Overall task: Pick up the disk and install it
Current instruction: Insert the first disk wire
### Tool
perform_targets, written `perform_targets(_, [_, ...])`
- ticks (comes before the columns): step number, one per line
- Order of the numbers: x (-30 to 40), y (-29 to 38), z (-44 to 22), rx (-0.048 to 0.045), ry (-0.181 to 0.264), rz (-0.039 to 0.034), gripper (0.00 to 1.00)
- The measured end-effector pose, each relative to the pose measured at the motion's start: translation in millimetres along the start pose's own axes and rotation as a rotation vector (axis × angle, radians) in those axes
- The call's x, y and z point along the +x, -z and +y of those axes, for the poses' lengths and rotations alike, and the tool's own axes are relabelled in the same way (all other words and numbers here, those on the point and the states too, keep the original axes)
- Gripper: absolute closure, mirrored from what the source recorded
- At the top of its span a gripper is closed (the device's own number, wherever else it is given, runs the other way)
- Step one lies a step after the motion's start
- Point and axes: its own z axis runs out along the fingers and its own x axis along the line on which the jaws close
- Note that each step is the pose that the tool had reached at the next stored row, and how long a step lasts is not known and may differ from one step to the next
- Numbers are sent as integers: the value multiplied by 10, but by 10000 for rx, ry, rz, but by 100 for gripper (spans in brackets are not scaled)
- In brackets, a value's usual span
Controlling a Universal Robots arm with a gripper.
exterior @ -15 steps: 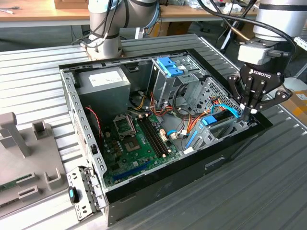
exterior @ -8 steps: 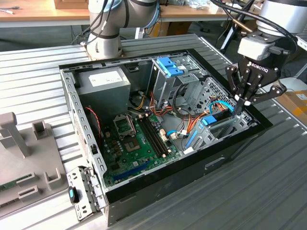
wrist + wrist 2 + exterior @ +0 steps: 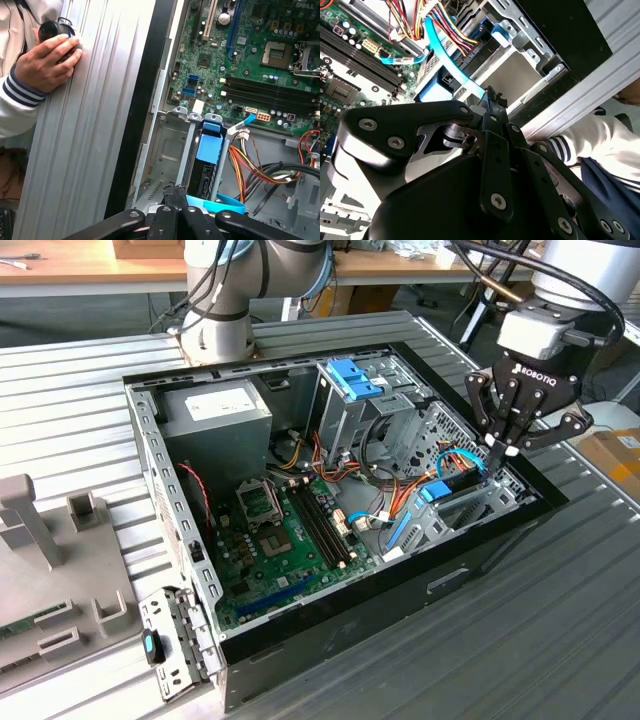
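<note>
Exterior view: one disk [image 3: 440, 495], one gripper [image 3: 503, 447].

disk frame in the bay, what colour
Bright blue; the disk frame shows best in the first wrist view.

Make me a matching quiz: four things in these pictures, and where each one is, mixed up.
1 disk
2 motherboard
3 person's hand
4 pincer

A on the ribbed table, outside the case
B flat on the case floor
C poised over the drive bay
D standing in the drive bay

Pairs: 1-D, 2-B, 3-A, 4-C
</note>
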Motion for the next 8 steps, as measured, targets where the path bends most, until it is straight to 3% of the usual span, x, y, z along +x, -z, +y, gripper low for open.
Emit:
perform_targets(1, [-12, 3, -3, -12, 58, -39, 89])
perform_targets(2, [-13, 2, -4, -13, 111, -279, 89])
perform_targets(3, [-13, 3, -3, -19, 150, -474, 89])
perform_targets(4, [-13, 4, -3, -33, 249, -941, 89])
perform_targets(5, [-15, 4, -3, -50, 304, -1148, 89])
perform_targets(8, [-25, 8, -6, -47, 335, -1183, 89])
